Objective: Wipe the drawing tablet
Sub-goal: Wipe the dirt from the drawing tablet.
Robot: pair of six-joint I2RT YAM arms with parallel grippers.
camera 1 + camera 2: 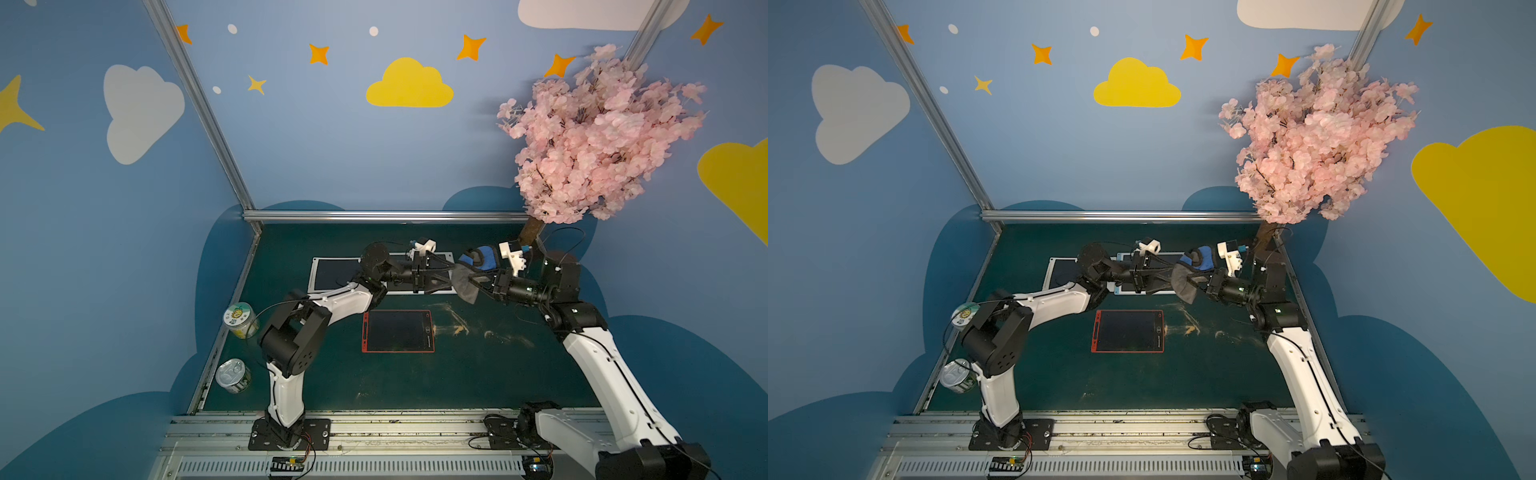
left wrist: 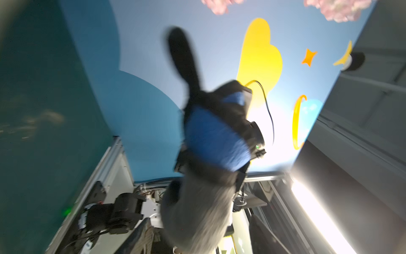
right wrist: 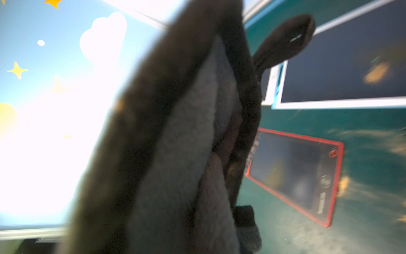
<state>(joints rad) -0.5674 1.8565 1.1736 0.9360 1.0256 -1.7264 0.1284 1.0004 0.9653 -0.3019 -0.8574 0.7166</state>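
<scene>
the right gripper (image 1: pixel 471 279) is clamped on the cloth (image 1: pixel 464 289), the left gripper (image 1: pixel 449 276) is apart. hold tight, then press the cloth flat on the red tablet (image 1: pixel 398 331).

Your L arm (image 1: pixel 332 303) was stretched fwd, elbow low, wrist level, L gripper (image 1: pixel 453 276) aimed toward the R arm (image 1: pixel 594 353) w/ jaws spread. R arm was bent inward, R gripper (image 1: pixel 471 279) facing it tip-to-tip, clamped on the cloth (image 1: pixel 464 291).
</scene>
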